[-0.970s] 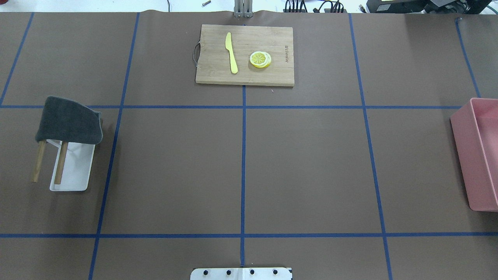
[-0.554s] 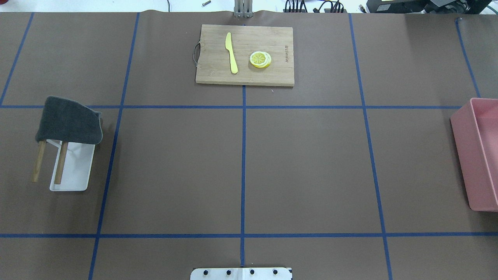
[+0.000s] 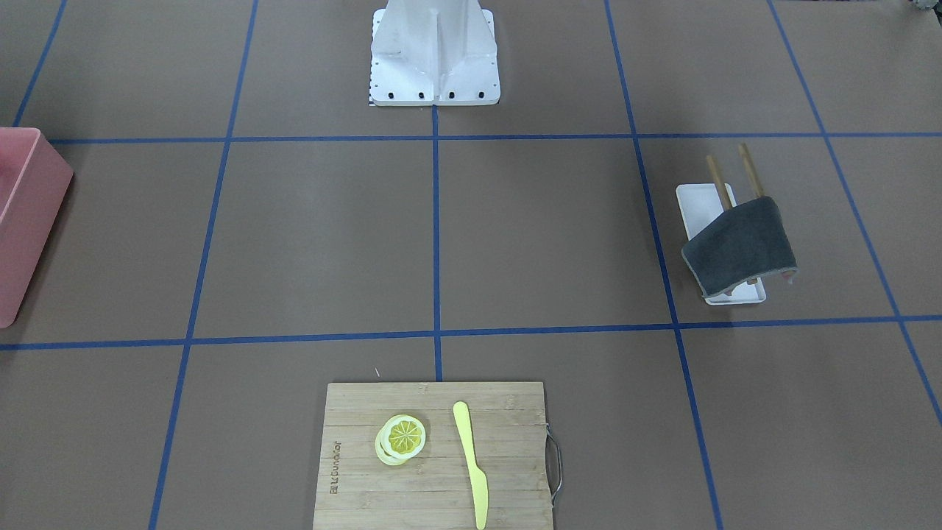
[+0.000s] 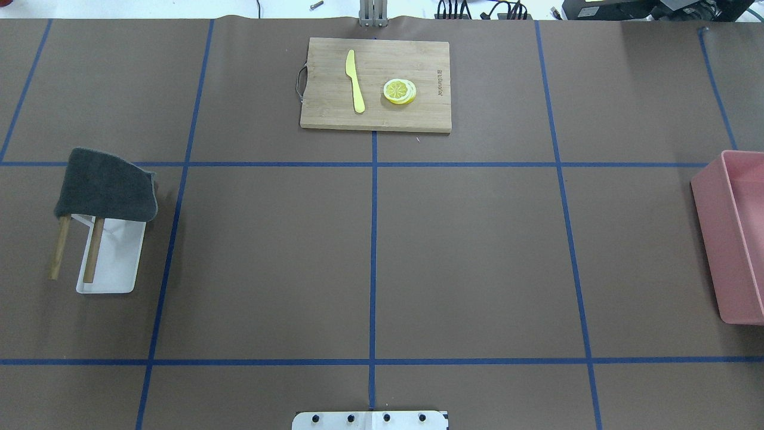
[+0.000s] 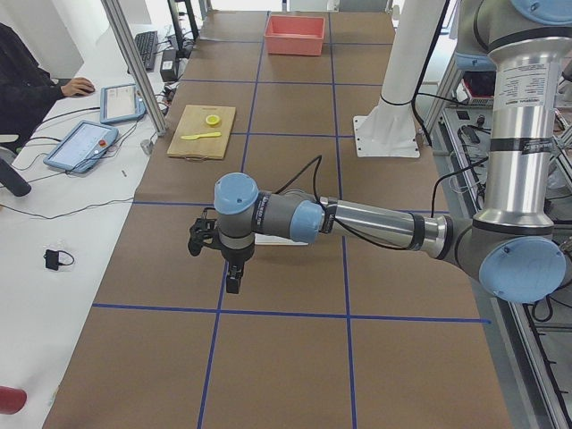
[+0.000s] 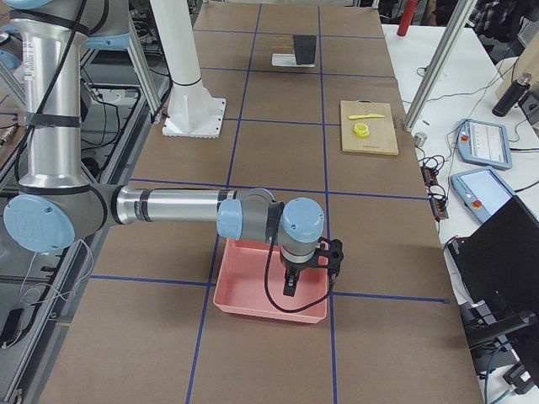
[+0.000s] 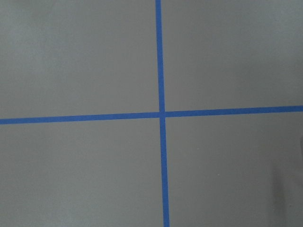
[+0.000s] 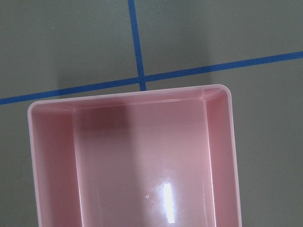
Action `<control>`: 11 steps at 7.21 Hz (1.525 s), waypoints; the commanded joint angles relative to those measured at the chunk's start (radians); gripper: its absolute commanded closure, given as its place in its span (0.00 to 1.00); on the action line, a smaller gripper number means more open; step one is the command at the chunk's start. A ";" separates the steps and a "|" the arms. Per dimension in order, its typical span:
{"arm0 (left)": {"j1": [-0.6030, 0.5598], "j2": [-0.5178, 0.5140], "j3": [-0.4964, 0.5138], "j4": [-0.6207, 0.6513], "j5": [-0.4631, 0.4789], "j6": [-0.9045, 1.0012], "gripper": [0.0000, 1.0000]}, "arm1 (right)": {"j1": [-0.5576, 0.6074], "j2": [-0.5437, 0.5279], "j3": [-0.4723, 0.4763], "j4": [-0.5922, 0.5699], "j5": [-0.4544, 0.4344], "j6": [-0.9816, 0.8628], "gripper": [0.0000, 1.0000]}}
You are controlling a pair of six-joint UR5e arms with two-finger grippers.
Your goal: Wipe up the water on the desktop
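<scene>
showing only in side views, left tool [image 5: 233, 284] and right tool [image 6: 290, 284]; cannot tell if apart

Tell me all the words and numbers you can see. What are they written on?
No text here is clear enough to quote.
Cutting board: a short brand mark burnt in along one short edge, too small and blurred to spell out.
Left arm: a pale sticker with tiny print on its upright part, unreadable.
</scene>
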 commanded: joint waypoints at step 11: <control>0.355 -0.081 0.021 -0.376 -0.127 -0.785 0.06 | -0.018 0.003 0.024 0.011 -0.031 0.006 0.00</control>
